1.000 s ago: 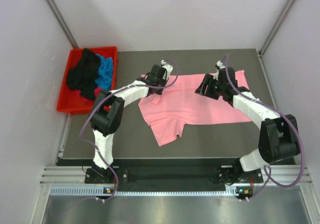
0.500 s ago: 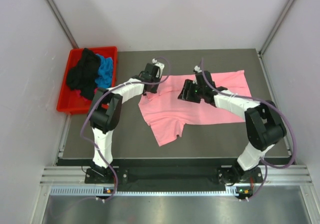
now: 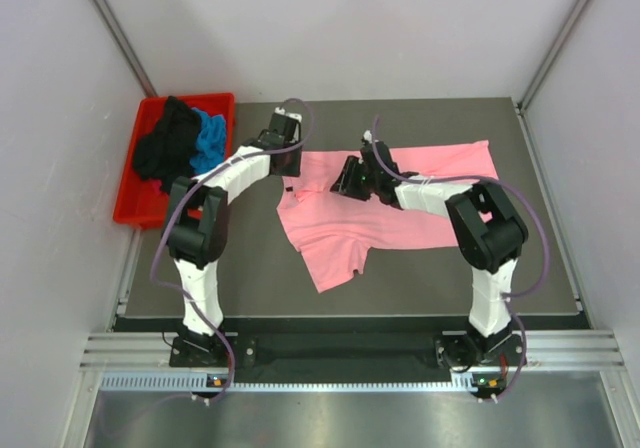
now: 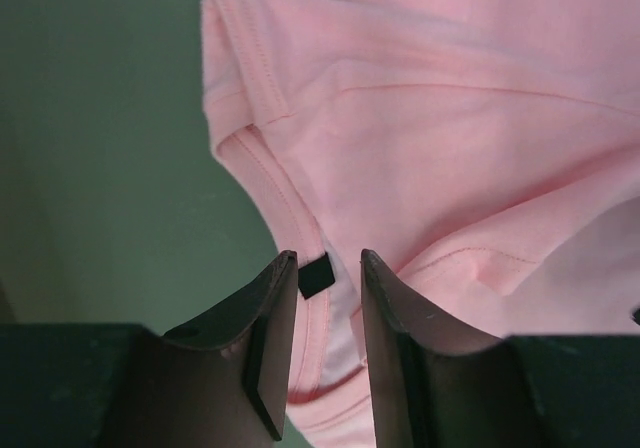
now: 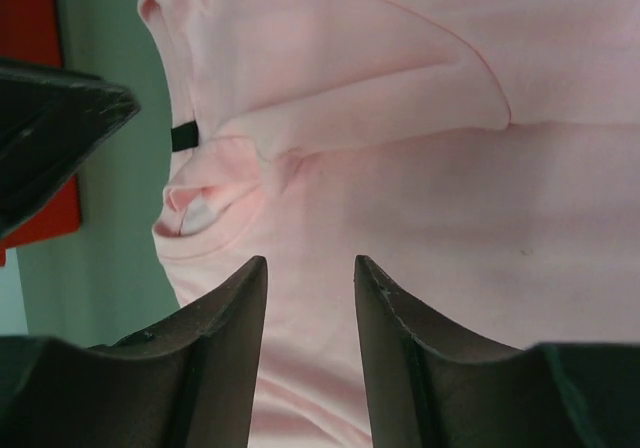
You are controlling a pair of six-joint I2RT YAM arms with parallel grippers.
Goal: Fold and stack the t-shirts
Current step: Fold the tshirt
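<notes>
Under narrowly parted left gripper (image 4: pixel 328 266), pink t-shirt (image 4: pixel 460 118) collar (image 4: pixel 262 163); right gripper (image 5: pixel 311 268) apart, empty, above it; leftward, red bin (image 3: pixel 132 211) holding black shirt (image 3: pixel 163 148), blue shirt (image 3: pixel 211 140).

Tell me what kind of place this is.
Probably a robot lab test cell: a dark table boxed in by plain white walls, two arms bolted to a metal rail, and a red bin of shirts.

Heaped t-shirts (image 3: pixel 168 148), count indiscernible
</notes>
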